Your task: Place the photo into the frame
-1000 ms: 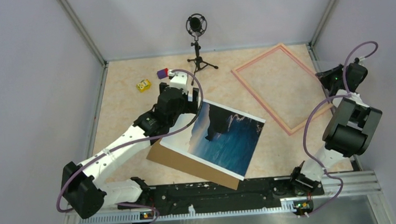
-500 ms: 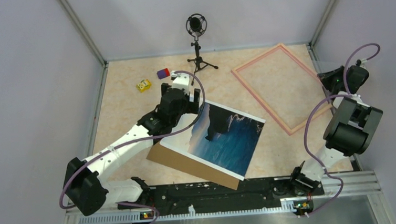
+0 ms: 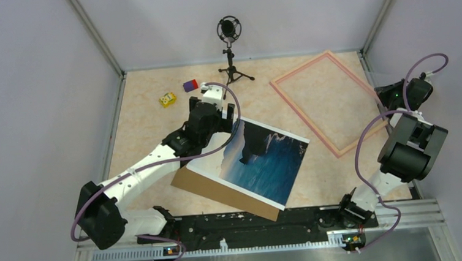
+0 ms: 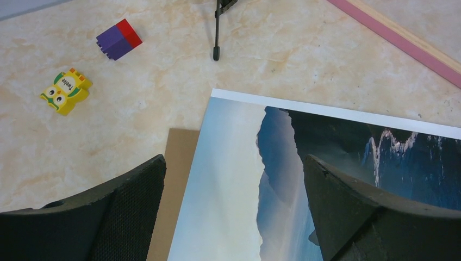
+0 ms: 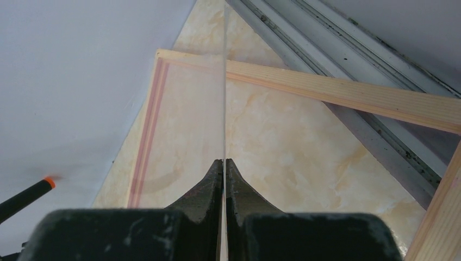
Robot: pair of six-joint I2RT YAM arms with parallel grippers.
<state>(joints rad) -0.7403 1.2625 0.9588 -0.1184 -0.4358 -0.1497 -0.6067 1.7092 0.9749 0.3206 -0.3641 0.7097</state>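
Left claw (image 4: 234,182), jaws wide apart, hovers over the far left corner of the photo (image 3: 267,158) without touching it. The photo lies face up on a brown backing board (image 4: 178,163), near the middle of the surface (image 3: 147,112). Far left of the claw sit a yellow toy (image 4: 65,91) and a purple-and-red block (image 4: 118,39), with a microphone stand (image 3: 231,57) behind them. Right claw (image 5: 224,163), jaws together, is clamped on a thin clear pane (image 5: 224,81) seen edge-on. The frame (image 3: 305,119) lies flat at far right, well apart from the photo.
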